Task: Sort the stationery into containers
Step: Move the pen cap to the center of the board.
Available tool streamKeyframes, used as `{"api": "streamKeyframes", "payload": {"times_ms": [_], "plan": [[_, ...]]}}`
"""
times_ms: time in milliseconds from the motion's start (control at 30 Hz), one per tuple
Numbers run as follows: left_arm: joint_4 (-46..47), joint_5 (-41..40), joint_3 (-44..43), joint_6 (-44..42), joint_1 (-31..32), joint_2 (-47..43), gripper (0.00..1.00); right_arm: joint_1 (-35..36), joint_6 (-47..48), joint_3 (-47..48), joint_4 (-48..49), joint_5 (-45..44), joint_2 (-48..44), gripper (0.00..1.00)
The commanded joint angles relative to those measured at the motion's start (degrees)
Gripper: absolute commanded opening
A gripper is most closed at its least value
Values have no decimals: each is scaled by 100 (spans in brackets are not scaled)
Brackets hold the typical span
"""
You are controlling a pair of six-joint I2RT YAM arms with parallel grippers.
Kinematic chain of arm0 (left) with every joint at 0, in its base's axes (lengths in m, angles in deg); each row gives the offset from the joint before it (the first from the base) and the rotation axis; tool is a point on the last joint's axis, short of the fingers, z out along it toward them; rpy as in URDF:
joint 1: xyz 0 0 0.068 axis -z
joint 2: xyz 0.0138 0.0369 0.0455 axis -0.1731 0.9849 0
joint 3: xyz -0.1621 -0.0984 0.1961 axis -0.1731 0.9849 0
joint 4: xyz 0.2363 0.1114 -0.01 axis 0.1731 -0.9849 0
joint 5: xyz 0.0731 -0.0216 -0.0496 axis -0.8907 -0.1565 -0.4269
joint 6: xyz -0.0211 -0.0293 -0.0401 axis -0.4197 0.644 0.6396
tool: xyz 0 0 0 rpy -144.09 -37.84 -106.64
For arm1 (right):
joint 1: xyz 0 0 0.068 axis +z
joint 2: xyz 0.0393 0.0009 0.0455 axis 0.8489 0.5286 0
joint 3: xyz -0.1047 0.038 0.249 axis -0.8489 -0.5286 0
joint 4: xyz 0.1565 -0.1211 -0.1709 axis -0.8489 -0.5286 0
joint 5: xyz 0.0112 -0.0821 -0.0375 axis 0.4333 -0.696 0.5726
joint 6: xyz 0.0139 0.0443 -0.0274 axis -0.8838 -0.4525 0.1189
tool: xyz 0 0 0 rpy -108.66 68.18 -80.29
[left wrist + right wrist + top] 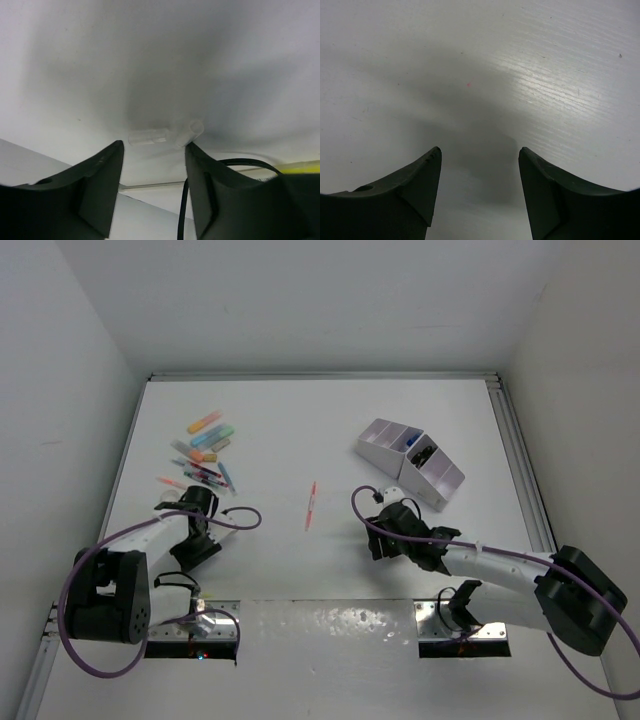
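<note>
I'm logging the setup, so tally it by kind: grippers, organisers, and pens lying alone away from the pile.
Grippers: 2 (left gripper, right gripper)
Organiser: 1
Lone red pen: 1
Total: 4
The pile overlaps too much to count.

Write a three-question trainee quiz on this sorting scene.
1. True or false: the red pen lies inside the organiser.
2. The loose markers lie on the table at its: A) left side, B) right side, C) near edge.
3. What does the right hand hold?
Key: 1 false, the pen lies alone on the table. 2 A. 3 nothing; it is open over bare table.
</note>
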Motion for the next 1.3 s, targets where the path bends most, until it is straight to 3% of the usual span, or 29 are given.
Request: {"api": "streamKeyframes", "payload": {"times_ms": [0,267,533,733,1000,1133,1200,1267], "plan": [[215,362,73,85,80,11,48,-75,127,16,170,-95,-72,63],[321,678,3,146,352,187,26,-146,189,-19,135,-95,-37,63],[330,802,-322,234,852,424,21,-216,216,-63,126,-95,-54,63],[312,925,-849,401,1283,855,11,-269,224,-125,117,-112,-89,63],[453,1206,-1333,779,1986,1478,10,-339,224,-230,74,-174,-221,63],[488,1232,-1999,972,2303,1874,11,-392,233,-265,12,-174,-283,63],[313,1328,-2517,1069,2304,2050,14,-401,224,-239,-41,-165,-318,63],[7,1399,-2809,1052,2251,2051,22,-401,268,-222,-93,-130,-327,63]]}}
